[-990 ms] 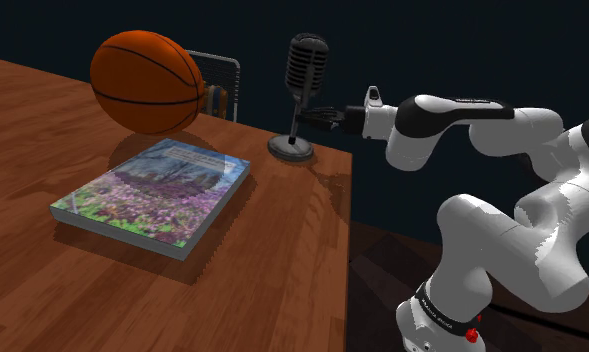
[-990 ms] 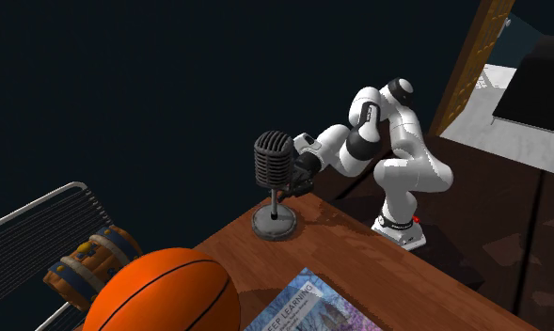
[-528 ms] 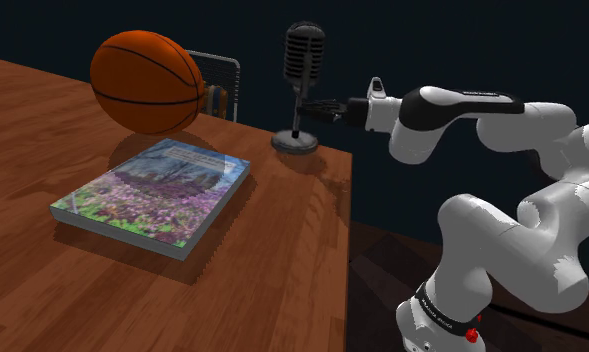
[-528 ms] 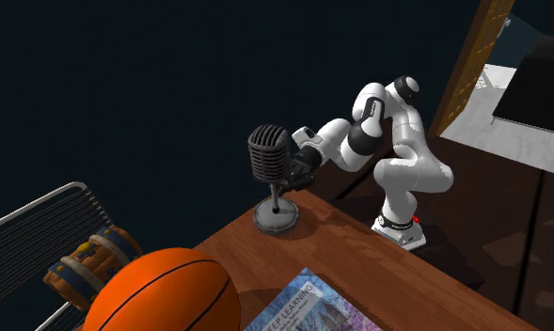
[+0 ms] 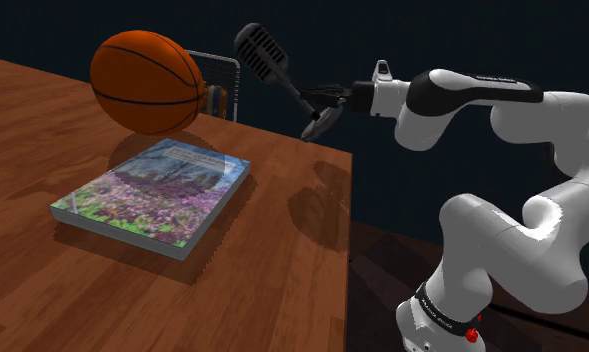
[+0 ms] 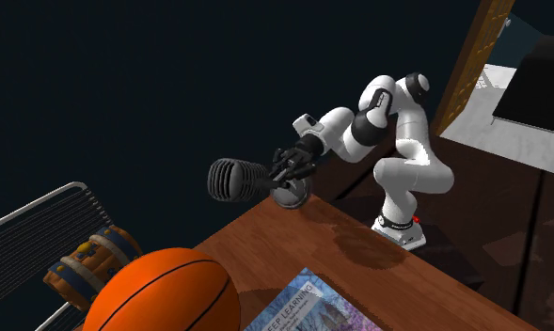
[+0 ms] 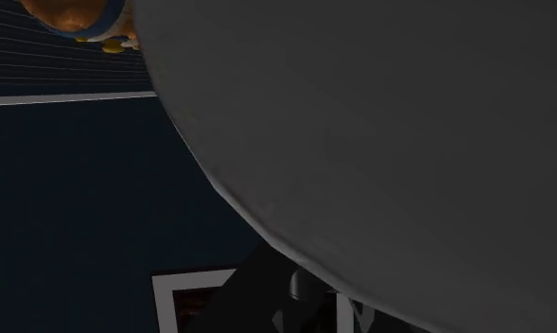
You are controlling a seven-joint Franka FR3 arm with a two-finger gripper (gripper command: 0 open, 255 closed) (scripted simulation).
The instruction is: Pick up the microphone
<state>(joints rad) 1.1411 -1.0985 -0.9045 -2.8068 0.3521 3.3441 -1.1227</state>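
Your table (image 5: 282,270) no longer carries the mic. The ball (image 5: 147,82) at 10 o'clock in the shoulder view and the book (image 5: 157,190) at 8 o'clock lie on it, well apart from the grasp. The arm (image 5: 462,95) reaches in from 3 o'clock toward 12 o'clock.

The mic (image 5: 265,52) hangs in the air above the table's far edge. It is tilted hard: its head points to 10 o'clock of the grip, and its round base sits at about 6 o'clock of it, off the wood. Its shadow falls on the bare table below.

The gripper (image 5: 320,96) has its fingers closed round the thin stem between head and base, so it has hold of the mic. In the wrist view a broad grey curve sits close to the camera, and you may take that for the base.

I judge the pick-up as good as done. What is left is to hold the load steady, since the lean suggests the stem may turn in the grip.

As for writing, light lettering on the arm's forearm and on the ring at its foot is too small to read. In the second exterior view the book's cover at 6 o'clock seems to read "EEP LEARNING", cut off at its start. The ball and the mic bear no mark you can read.
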